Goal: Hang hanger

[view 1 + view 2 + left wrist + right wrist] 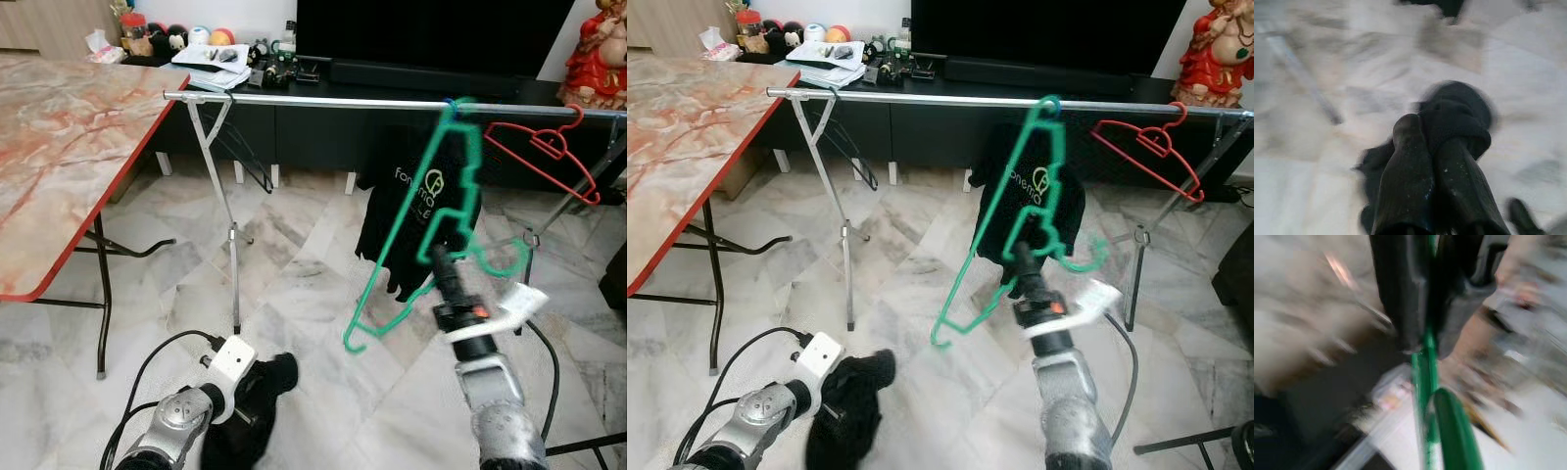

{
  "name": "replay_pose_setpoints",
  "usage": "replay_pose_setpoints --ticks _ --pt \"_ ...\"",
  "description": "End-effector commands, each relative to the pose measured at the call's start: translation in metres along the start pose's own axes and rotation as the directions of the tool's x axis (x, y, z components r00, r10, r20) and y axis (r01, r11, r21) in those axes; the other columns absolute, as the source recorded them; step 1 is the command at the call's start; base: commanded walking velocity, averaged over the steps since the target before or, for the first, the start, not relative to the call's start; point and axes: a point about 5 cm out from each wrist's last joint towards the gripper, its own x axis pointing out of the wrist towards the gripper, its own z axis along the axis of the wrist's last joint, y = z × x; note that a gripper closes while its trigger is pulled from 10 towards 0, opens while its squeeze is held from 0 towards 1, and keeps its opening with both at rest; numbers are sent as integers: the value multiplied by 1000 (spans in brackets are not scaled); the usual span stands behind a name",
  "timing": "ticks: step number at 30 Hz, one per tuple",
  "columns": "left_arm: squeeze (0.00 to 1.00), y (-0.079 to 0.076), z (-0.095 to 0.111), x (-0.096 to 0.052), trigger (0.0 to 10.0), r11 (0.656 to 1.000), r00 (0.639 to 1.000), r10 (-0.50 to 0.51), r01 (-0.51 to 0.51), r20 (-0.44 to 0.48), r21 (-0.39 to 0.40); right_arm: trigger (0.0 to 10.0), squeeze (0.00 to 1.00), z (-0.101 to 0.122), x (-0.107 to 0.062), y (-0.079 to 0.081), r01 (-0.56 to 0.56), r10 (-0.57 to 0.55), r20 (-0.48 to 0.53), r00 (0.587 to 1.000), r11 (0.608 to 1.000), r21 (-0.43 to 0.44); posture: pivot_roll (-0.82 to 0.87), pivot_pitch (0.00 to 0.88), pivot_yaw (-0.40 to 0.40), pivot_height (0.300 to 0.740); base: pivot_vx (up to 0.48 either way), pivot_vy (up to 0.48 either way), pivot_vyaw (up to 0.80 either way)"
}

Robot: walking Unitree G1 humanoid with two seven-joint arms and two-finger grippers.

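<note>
My right gripper [443, 257] is shut on the lower part of a green hanger [446, 186] and holds it up tilted. The hanger's upper end overlaps the silver rail [323, 101] in view; I cannot tell whether it rests over it. The right wrist view is blurred, with both black fingers [1396, 293] clamped on the green bar [1425, 367]. A red hanger [544, 149] hangs on the rail further right. Low on the left, my left gripper [1425, 127] is shut on a black cloth [257, 401] that droops toward the floor.
A black printed T-shirt [397, 220] hangs behind the green hanger. The rack's crossed legs [233, 245] stand on the marble floor. A marble-patterned table with a red edge [98, 196] is at the left. A dark TV cabinet [323, 127] and a red statue [600, 54] stand behind.
</note>
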Motion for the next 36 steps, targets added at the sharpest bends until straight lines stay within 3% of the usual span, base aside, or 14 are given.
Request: replay_pose_setpoints --ticks 1,6,7,9,10,11,12,13,15,17,18,26,30,36 --pt "0 16 2 -3 0 986 987 160 -159 17 -54 10000 0 -27 -15 -28 177 -233 -184 955 944 -277 8 113 -38 740 0 0 0" --pt "0 29 5 -9 0 942 949 304 -287 81 -175 10000 0 -48 -37 -49 273 -384 -266 884 887 -374 14 114 -37 740 0 0 0" --pt "0 30 6 -11 941 931 940 327 -303 95 -205 10000 0 -51 -42 -52 289 -413 -268 870 869 -402 13 115 -36 740 0 0 0" --pt "0 31 7 -12 941 922 932 343 -310 116 -233 10000 0 -55 -47 -57 310 -447 -278 851 852 -421 11 115 -35 740 0 0 0" --pt "0 31 9 -17 10000 913 914 370 -324 170 -246 10000 0 -67 -69 -74 434 -583 -291 759 786 -441 20 115 -34 740 0 0 0" --pt "0 31 9 -17 10000 913 914 370 -324 170 -246 10000 0 -67 -69 -74 434 -583 -291 759 786 -441 20 115 -34 740 0 0 0" --pt "0 31 12 -19 10000 911 904 381 -331 194 -245 10000 0 -72 -79 -80 484 -634 -297 714 753 -445 23 114 -34 740 0 0 0" --pt "0 33 20 -23 10000 898 875 415 -350 250 -265 10000 0 -85 -101 -89 547 -714 -318 623 689 -476 35 110 -34 740 0 0 0" --pt "0 33 23 -24 10000 893 865 427 -357 264 -275 10000 0 -88 -107 -90 557 -732 -323 600 672 -489 35 110 -34 740 0 0 0" --pt "0 30 37 -28 10000 874 827 453 -339 333 -347 10000 0 -103 -133 -95 567 -790 -345 507 607 -556 42 109 -31 740 0 0 0" --pt "0 27 40 -29 10000 873 820 455 -335 348 -354 10000 0 -107 -140 -95 561 -794 -357 492 603 -568 40 109 -30 740 0 0 0" --pt "0 15 41 -39 10000 866 805 475 -357 355 -350 10000 0 -123 -166 -93 550 -796 -391 462 603 -578 23 88 -22 740 0 0 0" --pt "0 17 39 -48 10000 866 806 478 -368 349 -338 10000 0 -130 -178 -92 478 -797 -421 434 599 -642 20 66 -14 740 0 0 0" --pt "0 16 33 -56 10000 844 810 502 -382 304 -377 10000 0 -134 -175 -88 441 -786 -430 445 610 -659 14 51 -6 740 0 0 0"
